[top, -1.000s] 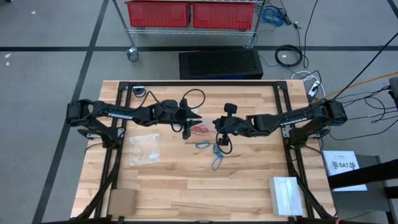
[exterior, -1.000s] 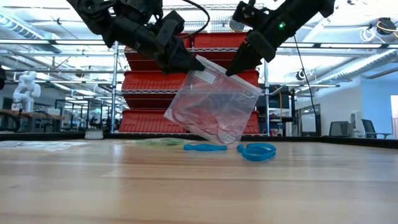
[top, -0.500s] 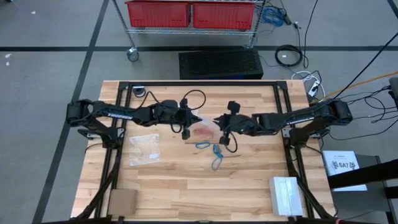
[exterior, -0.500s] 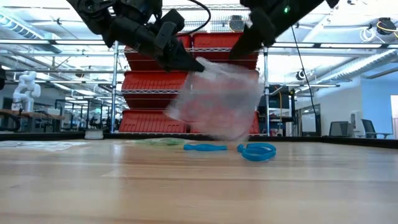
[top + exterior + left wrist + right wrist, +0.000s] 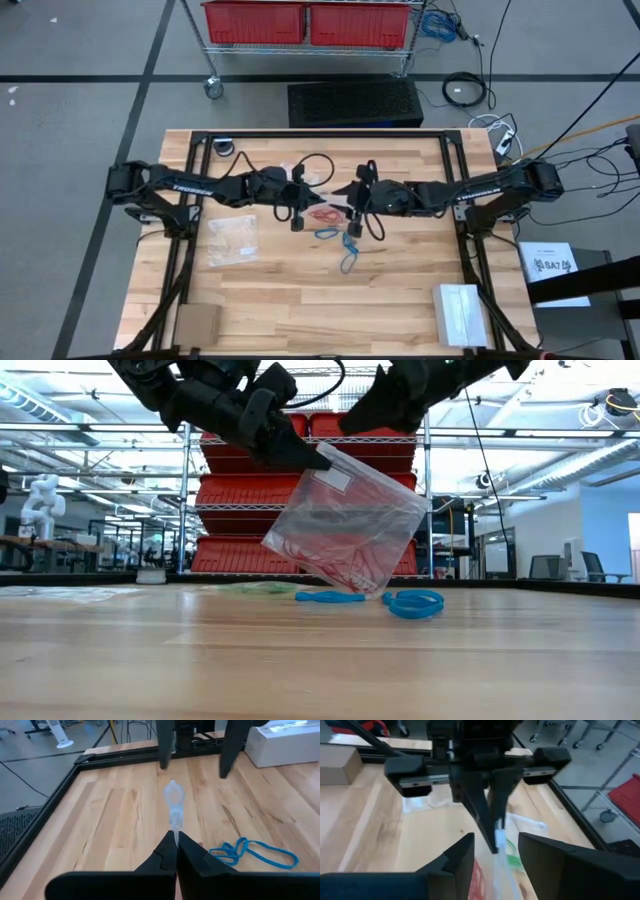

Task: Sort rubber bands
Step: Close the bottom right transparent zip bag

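A clear zip bag [image 5: 345, 525] with red rubber bands [image 5: 350, 565] in its bottom hangs over the middle of the table. My left gripper [image 5: 318, 460] is shut on it. My right gripper [image 5: 360, 415] stands open just above the bag's top edge and off it. In the right wrist view the edge [image 5: 502, 862] runs between its fingers, and no touch shows. Blue rubber bands [image 5: 330, 235] lie on the wood below and nearer [image 5: 350, 262]. In the left wrist view they show at the side [image 5: 255, 852]. My left gripper pinches the bag's top corner [image 5: 174, 822] between its two fingers [image 5: 492, 827]. They come from the table's left and slant a little downward. The bag hangs tilted below them, its lower corner [image 5: 362, 588] close to the table; whether it touches I cannot tell.
A second clear bag [image 5: 232, 240] lies flat on the table's left part. A cardboard box [image 5: 197, 323] sits at the near left corner and a white box [image 5: 458, 313] at the near right. Something green [image 5: 260, 588] lies far back on the wood.
My right gripper has opened, let go of the bag's top edge near its middle and gone up. The bag swung and now hangs from my left gripper alone, in about the same place and at about the same tilt as before.
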